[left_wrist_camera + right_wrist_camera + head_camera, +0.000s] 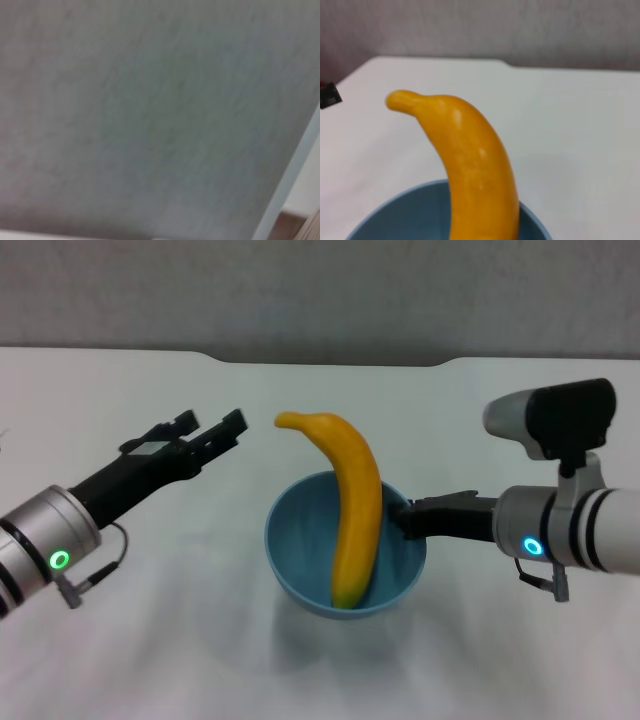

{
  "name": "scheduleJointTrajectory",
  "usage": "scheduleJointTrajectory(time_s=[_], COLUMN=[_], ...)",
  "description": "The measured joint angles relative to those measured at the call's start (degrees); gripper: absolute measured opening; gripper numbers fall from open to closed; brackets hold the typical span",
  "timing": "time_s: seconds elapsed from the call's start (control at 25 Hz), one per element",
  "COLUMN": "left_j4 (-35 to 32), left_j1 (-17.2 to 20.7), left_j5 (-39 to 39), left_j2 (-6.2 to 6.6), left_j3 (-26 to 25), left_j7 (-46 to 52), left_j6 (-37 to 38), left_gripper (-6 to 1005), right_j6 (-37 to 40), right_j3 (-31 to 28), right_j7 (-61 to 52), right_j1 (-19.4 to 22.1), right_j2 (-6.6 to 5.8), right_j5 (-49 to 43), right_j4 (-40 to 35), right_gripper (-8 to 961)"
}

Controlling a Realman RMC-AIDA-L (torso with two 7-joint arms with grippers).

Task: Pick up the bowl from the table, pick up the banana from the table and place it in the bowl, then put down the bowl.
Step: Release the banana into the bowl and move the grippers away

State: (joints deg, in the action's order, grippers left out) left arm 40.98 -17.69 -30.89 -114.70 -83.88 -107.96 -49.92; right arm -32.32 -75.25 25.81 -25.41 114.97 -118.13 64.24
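Note:
The light-blue bowl (300, 540) is at the middle of the white table (150, 650). The yellow banana (355, 510) stands in it, lower end on the bowl's bottom, stem end leaning out over the far rim. My right gripper (404, 517) is shut on the bowl's right rim. I cannot tell whether the bowl rests on the table or hangs just above it. My left gripper (212, 426) is open and empty, to the left of the banana's stem end and apart from it. The right wrist view shows the banana (475, 165) rising out of the bowl (405, 215).
The table's far edge has a shallow notch (330, 362) behind the bowl, with a grey wall beyond. The left wrist view shows only a blurred grey surface and a pale edge (290, 180).

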Motion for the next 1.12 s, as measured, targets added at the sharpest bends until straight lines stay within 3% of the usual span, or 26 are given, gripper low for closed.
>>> scheduleJointTrajectory(time_s=[0.16, 0.32, 0.56, 1.12], left_j4=[4.7, 8.1, 9.1, 8.4], left_j1=[1.7, 4.1, 5.8, 7.0], left_j5=[-14.1, -23.6, -24.3, -24.5], left_j2=[0.06, -1.61, -1.75, -1.77], left_j3=[-5.0, -9.4, -10.5, -12.6], left_j7=[6.6, 8.7, 8.3, 6.8], left_j6=[6.5, 9.6, 11.4, 12.3], left_gripper=[902, 901, 900, 899], right_j6=[-2.8, -3.7, 0.8, 5.7], right_j3=[-1.6, -2.3, -2.2, 3.6], right_j7=[0.0, 0.3, 2.0, 3.1], right_j1=[-5.1, -9.5, -12.0, -10.5], right_j2=[0.00, 0.02, 0.25, 0.58], right_j5=[0.0, 0.0, 0.0, 6.3], right_j4=[-5.1, -9.4, -14.8, -17.6], right_gripper=[122, 124, 127, 133])
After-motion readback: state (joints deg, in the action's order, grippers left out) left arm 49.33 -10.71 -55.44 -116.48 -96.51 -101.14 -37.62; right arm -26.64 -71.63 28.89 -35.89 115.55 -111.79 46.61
